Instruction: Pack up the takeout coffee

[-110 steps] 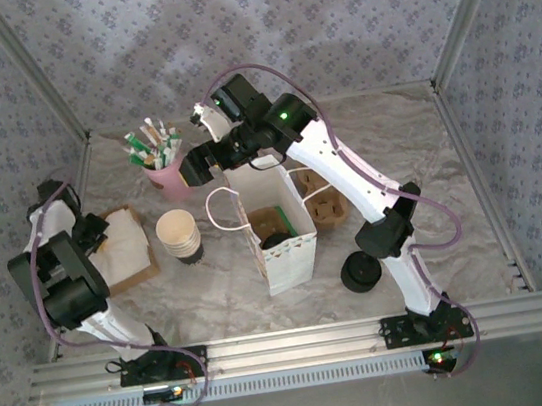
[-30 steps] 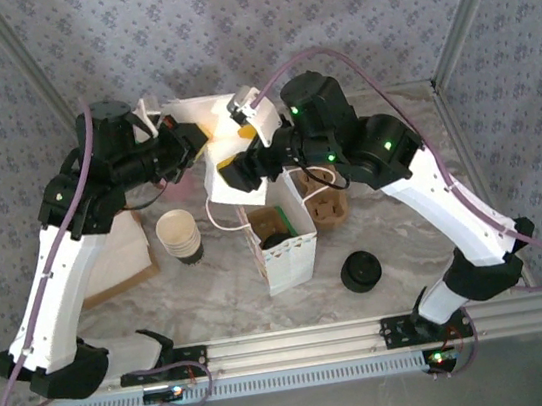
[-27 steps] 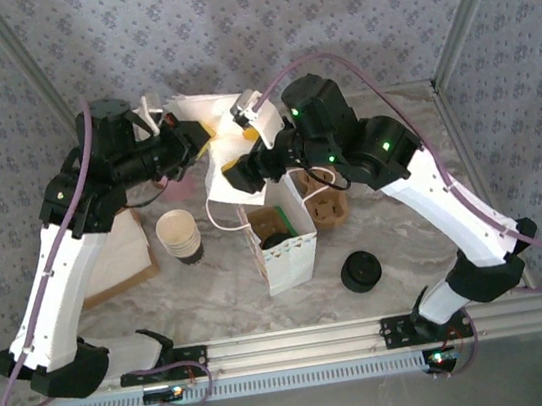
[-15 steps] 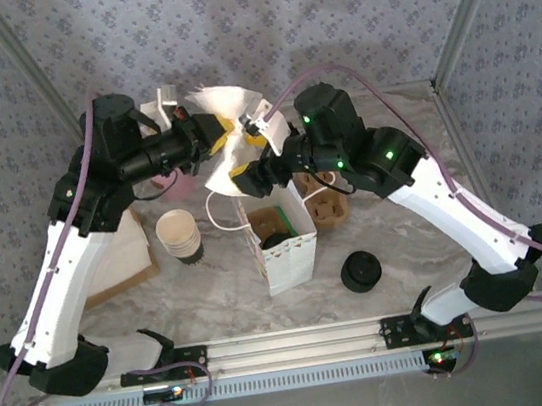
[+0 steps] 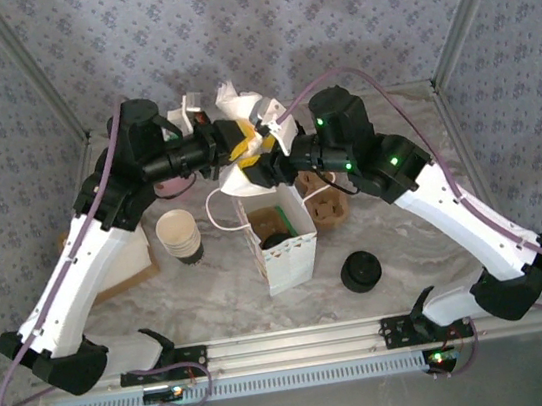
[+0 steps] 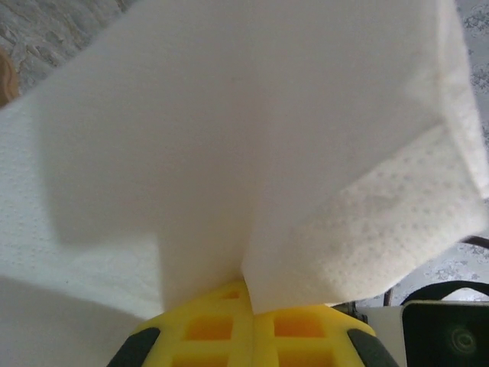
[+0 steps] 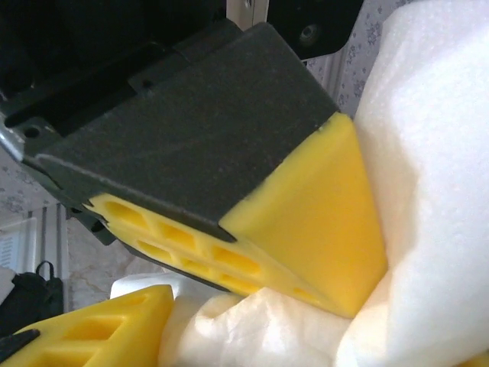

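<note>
While both arms meet high over the white paper bag (image 5: 287,261), the takeout coffee (image 5: 277,236) sits inside that bag. Its black lid shows through the open top, beside a brown insert (image 5: 265,218). The bag stands upright on the marbled surface (image 5: 421,192), approx. centre.

The left gripper (image 5: 231,151) is pinched on a white napkin (image 5: 235,107). In the left wrist view its two yellow fingers (image 6: 206,332) sit pressed together at the bottom edge. The napkin (image 6: 229,138) fans out from the seam between them, w/ a fold running down the middle.

The right gripper (image 5: 253,171) is right up against the left one, tip to tip above the bag's far edge. In the right wrist view its own yellow finger (image 7: 84,329) is at the lower left corner and a sliver of the other shows at the lower right, so the jaws stand wide apart w/ crumpled napkin (image 7: 435,153) bunched between them. The left gripper's black-and-yellow finger (image 7: 306,222) crosses that frame, touching the napkin. Can't tell whether the right fingers press the paper at all.

Elsewhere on the surface: a stack of cups (image 5: 178,234) left of the bag, a cardboard cup carrier (image 5: 330,210) just right of it, and a pile of black lids (image 5: 361,271) near the bag's front right — all well below the grippers.
</note>
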Controlling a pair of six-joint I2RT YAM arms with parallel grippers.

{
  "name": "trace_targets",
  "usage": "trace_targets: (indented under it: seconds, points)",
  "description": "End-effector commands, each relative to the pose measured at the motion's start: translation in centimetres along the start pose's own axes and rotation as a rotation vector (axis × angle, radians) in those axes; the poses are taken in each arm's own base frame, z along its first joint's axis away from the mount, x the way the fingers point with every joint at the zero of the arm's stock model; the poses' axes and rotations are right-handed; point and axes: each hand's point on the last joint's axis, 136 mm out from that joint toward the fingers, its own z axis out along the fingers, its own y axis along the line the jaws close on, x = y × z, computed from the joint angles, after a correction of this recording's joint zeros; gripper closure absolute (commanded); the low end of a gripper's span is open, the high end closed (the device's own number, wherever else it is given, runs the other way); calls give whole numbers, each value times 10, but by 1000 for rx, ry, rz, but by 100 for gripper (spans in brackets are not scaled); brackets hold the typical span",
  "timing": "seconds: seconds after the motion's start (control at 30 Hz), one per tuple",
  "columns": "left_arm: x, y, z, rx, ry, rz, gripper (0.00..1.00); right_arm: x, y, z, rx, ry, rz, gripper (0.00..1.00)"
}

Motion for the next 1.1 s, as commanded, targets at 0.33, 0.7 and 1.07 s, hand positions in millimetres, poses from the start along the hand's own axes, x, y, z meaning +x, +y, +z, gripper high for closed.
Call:
trace_targets:
  seconds: [0.33, 0.7, 1.07]
  points:
    - [4, -12, 11, 76, 37, -24, 93, -9, 14, -11, -52, -56, -37, 92]
    - [-16, -2, -20, -19, -175, 91, 1, 2, 6, -16, 0, -5, 82, 100]
    - [-34, 48, -94, -305, -467, 275, 0, 60, -3, -8, 153, 210, 168, 100]
